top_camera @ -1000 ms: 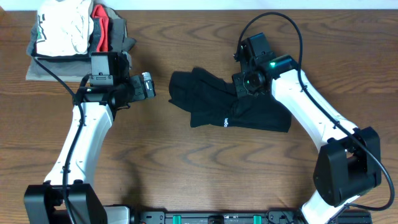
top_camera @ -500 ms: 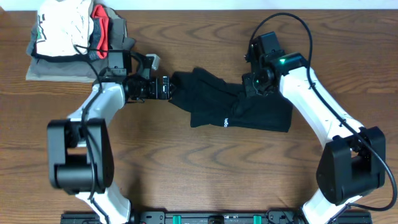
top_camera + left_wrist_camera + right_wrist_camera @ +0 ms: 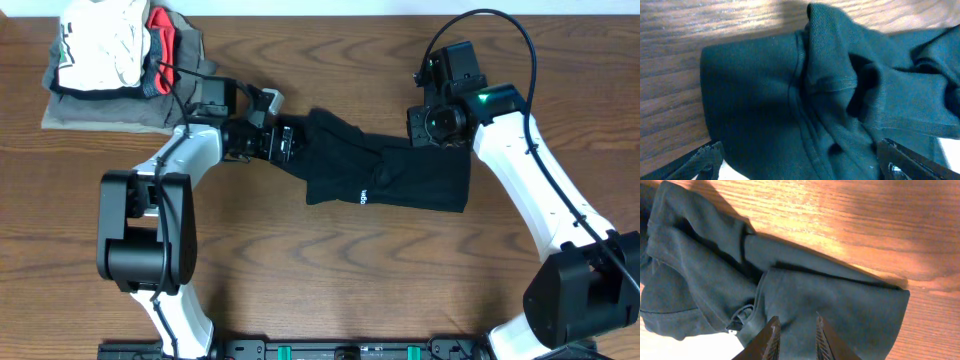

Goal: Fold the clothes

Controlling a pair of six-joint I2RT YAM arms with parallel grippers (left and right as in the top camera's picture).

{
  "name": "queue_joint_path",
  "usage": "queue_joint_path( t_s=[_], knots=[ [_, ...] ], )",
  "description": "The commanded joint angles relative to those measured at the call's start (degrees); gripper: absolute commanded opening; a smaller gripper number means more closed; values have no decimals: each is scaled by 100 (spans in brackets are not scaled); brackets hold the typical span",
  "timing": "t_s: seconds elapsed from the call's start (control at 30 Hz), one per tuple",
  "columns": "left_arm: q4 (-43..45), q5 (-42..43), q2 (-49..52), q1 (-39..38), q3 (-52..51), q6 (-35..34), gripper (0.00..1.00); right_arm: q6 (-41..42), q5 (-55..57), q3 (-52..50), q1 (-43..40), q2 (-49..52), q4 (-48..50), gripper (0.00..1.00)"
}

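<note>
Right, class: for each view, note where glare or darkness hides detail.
Overhead: even light, but folds vanish on the black soft-fabric T-shirt. Left wrist: pale glare streaks the brown wooden table. Right wrist: orange glare on wood, blown-out white patch bottom left.

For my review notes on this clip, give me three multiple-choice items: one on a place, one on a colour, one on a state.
1. Where does the pile of other garments lie, seen from overhead?
A) right of the black T-shirt
B) at the table's top-left corner
C) between the arm bases

2. What colour is the logo on the T-shirt?
A) red
B) yellow
C) white

3. How does the left gripper stand?
A) wide open at the T-shirt's left end
B) shut on a sleeve
C) parked far from the T-shirt

Answers:
1 B, the pile sits top left, apart from the shirt.
2 C, small white lettering shows on the black fabric.
3 A, the left wrist view shows the fingers spread to either side of the cloth.
</note>
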Motion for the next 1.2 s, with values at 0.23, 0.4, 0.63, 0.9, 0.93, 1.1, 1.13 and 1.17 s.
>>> queue_joint_path(
  t_s=[0.23,0.4,0.63,0.9,0.93,1.1,1.13,1.17],
  knots=[
    [-61,-1768,39,-358,98,-170,92,-151,85,11,-83,-76,-7,23],
    [-66,-2041,39,-623,98,-186,66,-149,101,11,-83,-76,-13,24],
    [-186,-2057,-7,-693,98,-282,19,-149,192,11,-83,-76,-59,24],
    [-922,-2061,-866,-267,101,-664,6,13,450,9,-170,-70,-457,24],
    [-1049,-2083,-1051,-223,101,-669,6,26,455,7,-201,-68,-487,23],
    [-1537,-2461,-1985,-157,98,-730,6,293,417,-101,-297,-68,-396,4],
    [-1580,-2459,-2103,-160,98,-756,6,343,391,-149,-297,-68,-299,1],
    [-1624,-2457,-2210,-164,98,-841,6,376,297,-223,-297,-68,-151,1]
  ],
)
